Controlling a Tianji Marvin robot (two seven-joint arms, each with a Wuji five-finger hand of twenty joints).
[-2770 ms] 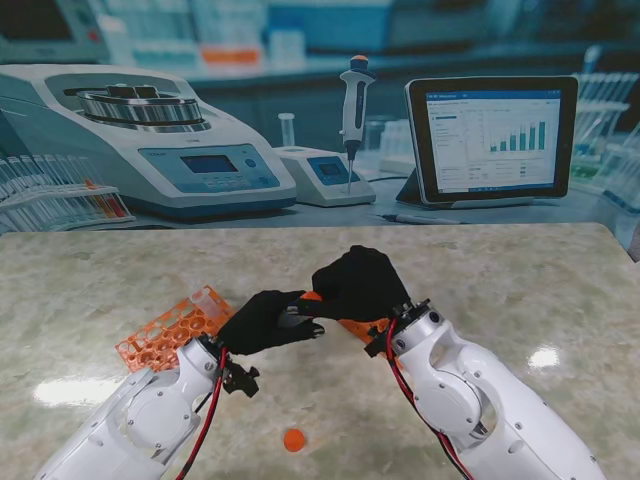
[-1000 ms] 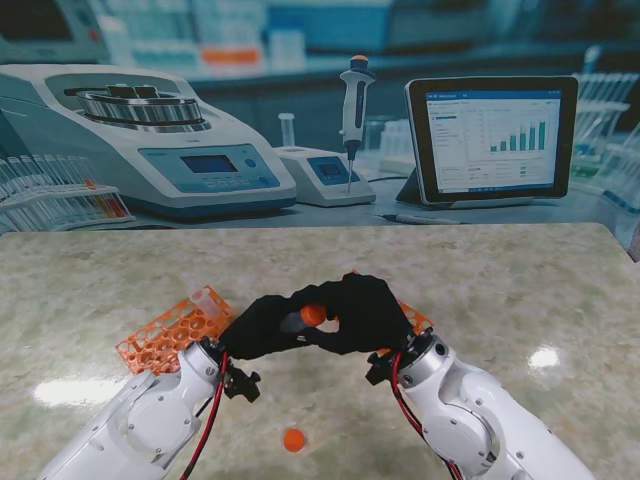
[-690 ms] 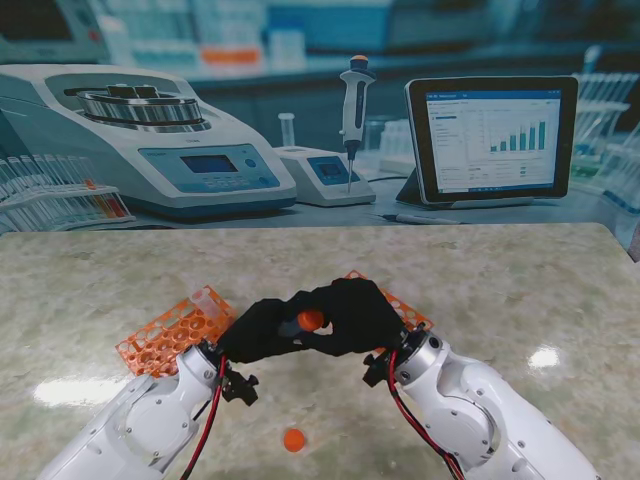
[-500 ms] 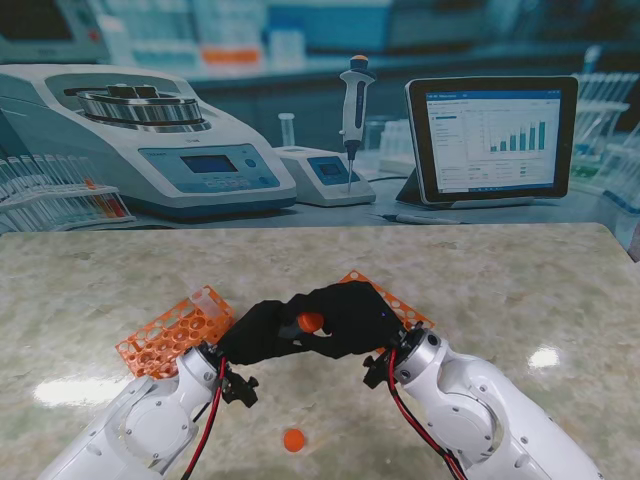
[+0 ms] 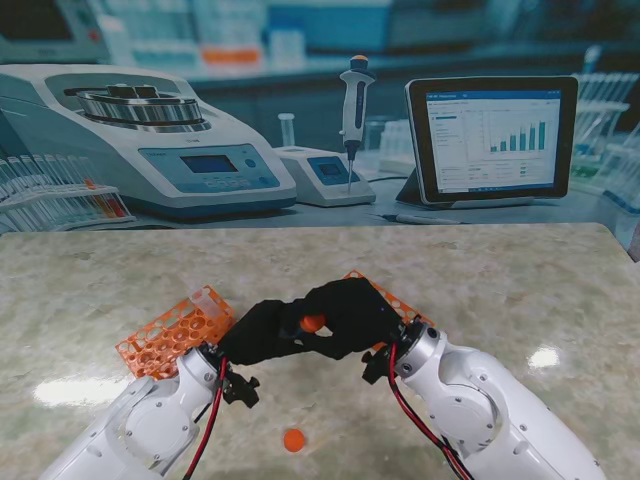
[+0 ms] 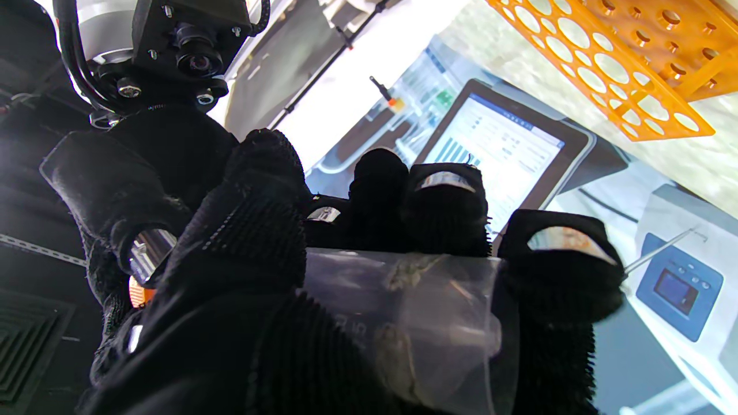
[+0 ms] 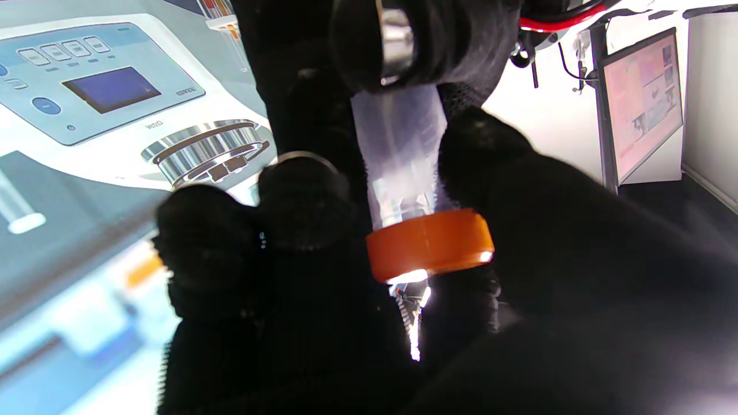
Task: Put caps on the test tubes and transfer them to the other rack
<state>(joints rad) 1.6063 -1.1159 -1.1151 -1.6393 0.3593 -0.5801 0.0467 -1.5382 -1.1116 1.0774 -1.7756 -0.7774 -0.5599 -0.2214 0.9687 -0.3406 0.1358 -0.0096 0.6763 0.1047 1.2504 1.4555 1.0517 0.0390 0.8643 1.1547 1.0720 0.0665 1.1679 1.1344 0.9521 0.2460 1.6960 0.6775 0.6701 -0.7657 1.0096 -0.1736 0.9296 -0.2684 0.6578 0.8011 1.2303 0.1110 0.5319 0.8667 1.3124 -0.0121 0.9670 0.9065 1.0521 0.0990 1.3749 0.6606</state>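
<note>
Orange cap (image 7: 429, 245) on clear tube (image 7: 400, 155)

Hands drawn together over the surface, orange cap now seated on the tube.

Right hand (image 5: 352, 308) lowered from its raised position and moved toward the left hand (image 5: 262, 330), black fingers (image 7: 507, 173) now pressed around the orange cap (image 5: 313, 323). Cap shifted from a sliver peeking between two separate hands to a round spot at the point where they meet, fitted on the end of the clear test tube (image 7: 403, 155). Right forearm swung nearer to me and slightly rightward, uncovering more of the orange rack (image 5: 385, 296) behind the right hand. Left hand edged slightly rightward, closing the gap.
</note>
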